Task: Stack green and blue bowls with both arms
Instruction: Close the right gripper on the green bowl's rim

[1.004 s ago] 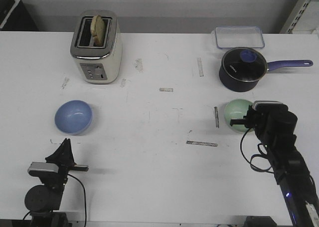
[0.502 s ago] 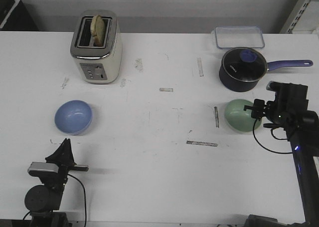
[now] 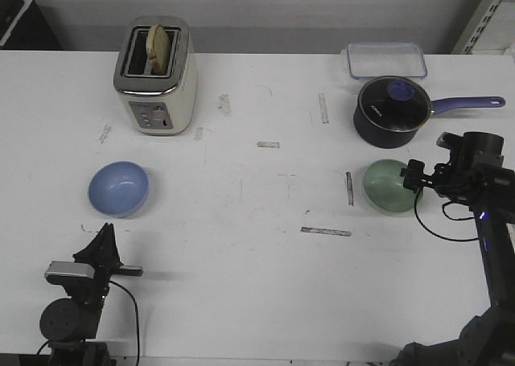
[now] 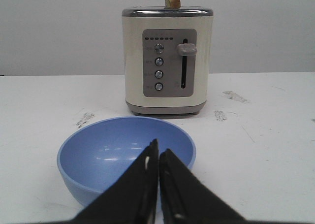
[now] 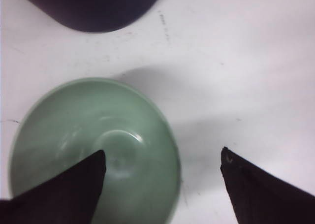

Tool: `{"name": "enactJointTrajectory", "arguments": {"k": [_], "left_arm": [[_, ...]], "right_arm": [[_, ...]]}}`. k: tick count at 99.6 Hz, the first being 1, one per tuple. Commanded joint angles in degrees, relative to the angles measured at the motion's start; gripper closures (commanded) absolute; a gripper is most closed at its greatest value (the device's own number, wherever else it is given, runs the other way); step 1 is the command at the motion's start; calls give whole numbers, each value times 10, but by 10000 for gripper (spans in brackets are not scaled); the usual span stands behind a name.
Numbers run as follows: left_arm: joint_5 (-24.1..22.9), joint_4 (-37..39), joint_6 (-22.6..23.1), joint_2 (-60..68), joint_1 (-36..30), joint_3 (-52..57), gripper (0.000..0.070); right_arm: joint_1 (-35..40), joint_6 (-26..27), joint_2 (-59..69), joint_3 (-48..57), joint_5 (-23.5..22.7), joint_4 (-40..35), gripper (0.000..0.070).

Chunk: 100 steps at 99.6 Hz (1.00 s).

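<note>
From the front we see the white desk (image 3: pixel 257 285) with the blue bowl (image 3: pixel 118 189) on its left half, upright and on its own, in front of the cream toaster (image 3: pixel 156 76) that holds a slice of bread (image 3: pixel 158 46). The green bowl (image 3: pixel 390 186) sits on the right half, just in front of the dark saucepan (image 3: pixel 392 111), whose handle points right; a clear lidded box (image 3: pixel 386 60) lies behind the pan. The right claw (image 3: pixel 415 178) is at the green bowl's right edge, its arm reaching in from the right. The left claw (image 3: pixel 103 241) rests low at the near left, short of the blue bowl and apart from it.

In the left wrist view we see the left claw (image 4: pixel 158 157) clenched, its two black tips pressed together with nothing between them. The blue bowl (image 4: pixel 115 152) stands right ahead of the tips, and the toaster (image 4: pixel 169 59) is behind it.

In the right wrist view the right claw (image 5: pixel 162 167) is released, spread wide. One finger (image 5: pixel 64 189) hangs over the inside of the green bowl (image 5: pixel 88 145) and the other over bare desk (image 5: pixel 236 61) outside the rim, so the rim lies between them. We cannot tell whether either touches the bowl. The saucepan (image 5: pixel 93 7) shows as a dark shape beyond the bowl.
</note>
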Motion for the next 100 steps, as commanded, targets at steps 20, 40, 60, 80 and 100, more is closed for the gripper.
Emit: {"name": "enactJointTrajectory", "arguments": {"k": [20,40,60,80,100], "left_arm": [[-3,7,3,-1,1,-12,697],[-3,6,3,-1,1,-12,697],[-3,7,3,-1,1,-12,697],[-3,6,3,-1,1,-12,697],[-3,7,3,-1,1,-12,697]], "right_arm": [[-9,-33,54,9,-9,10,191],[-10,-44,84,7,-33,15,252],[-13,-46,109,7,-33,24,407],[-12,-46,109,7,-34,24,663],[-12,-45,100,7,-58,22,691]]}}
